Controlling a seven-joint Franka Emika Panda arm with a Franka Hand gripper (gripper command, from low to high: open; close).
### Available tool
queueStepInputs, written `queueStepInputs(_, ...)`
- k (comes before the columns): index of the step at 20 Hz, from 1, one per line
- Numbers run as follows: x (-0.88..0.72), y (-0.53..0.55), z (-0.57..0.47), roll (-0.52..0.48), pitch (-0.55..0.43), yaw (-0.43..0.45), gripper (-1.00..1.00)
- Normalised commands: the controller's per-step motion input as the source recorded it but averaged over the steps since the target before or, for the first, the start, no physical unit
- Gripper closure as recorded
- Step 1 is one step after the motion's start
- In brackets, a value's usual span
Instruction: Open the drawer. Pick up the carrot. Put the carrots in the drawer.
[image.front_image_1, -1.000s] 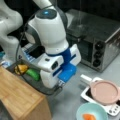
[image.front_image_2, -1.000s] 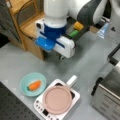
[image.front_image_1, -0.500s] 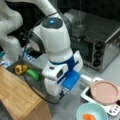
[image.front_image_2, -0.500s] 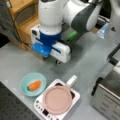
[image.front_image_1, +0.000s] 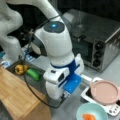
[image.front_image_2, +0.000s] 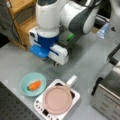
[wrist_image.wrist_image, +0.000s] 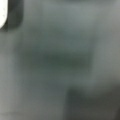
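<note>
In a front view pincer low by drawer, grip state unreadable; in a front view carrot sits in bowl; wrist view only grey blur, so approach the carrot squarely.

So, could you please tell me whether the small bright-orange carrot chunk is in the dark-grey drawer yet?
Not yet. The carrot lies in the light-blue bowl, apart from the gripper; the drawer holds only green and yellow vegetables.
</note>
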Motion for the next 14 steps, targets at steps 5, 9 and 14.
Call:
queueStepInputs(5,0.44,-0.06,0.08,0.106,0.218,-0.064,-1.0)
queueStepInputs(9,0.43,-0.02,0.11,0.121,0.223,-0.077,-1.0)
queueStepInputs(14,0.4,0.01,0.11,0.127,0.226,-0.095,-1.0)
